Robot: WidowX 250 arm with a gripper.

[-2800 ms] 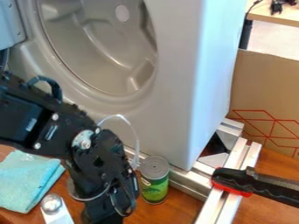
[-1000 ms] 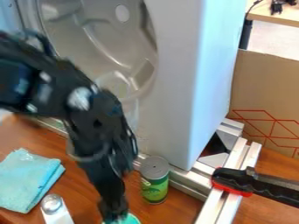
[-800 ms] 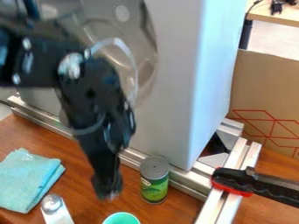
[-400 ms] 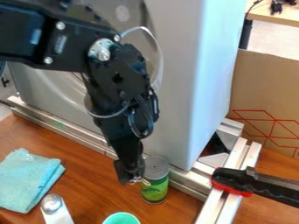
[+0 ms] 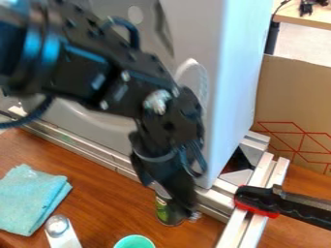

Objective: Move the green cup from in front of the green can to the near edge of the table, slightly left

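Note:
The gripper (image 5: 188, 213) hangs low at the lower centre of the camera view, in front of the green can (image 5: 166, 211). It covers the can's top and right side, and whether they touch I cannot tell. The can stands upright on the wooden table beside the metal rail. A teal cup (image 5: 134, 241) is at the bottom edge, left of and nearer than the can. Further left lie a folded light-blue cloth (image 5: 31, 199) and a silver-topped white object (image 5: 59, 231).
A large grey-white machine (image 5: 231, 72) with a round opening rises behind the arm. Metal rails (image 5: 72, 143) run along its base. A black and red clamp handle (image 5: 261, 200) lies over the rails at the right, near a cardboard box (image 5: 294, 97).
The arm rose from low over the teal cup, then swung right to the green can, now partly covering it. The cloth and can look unmoved.

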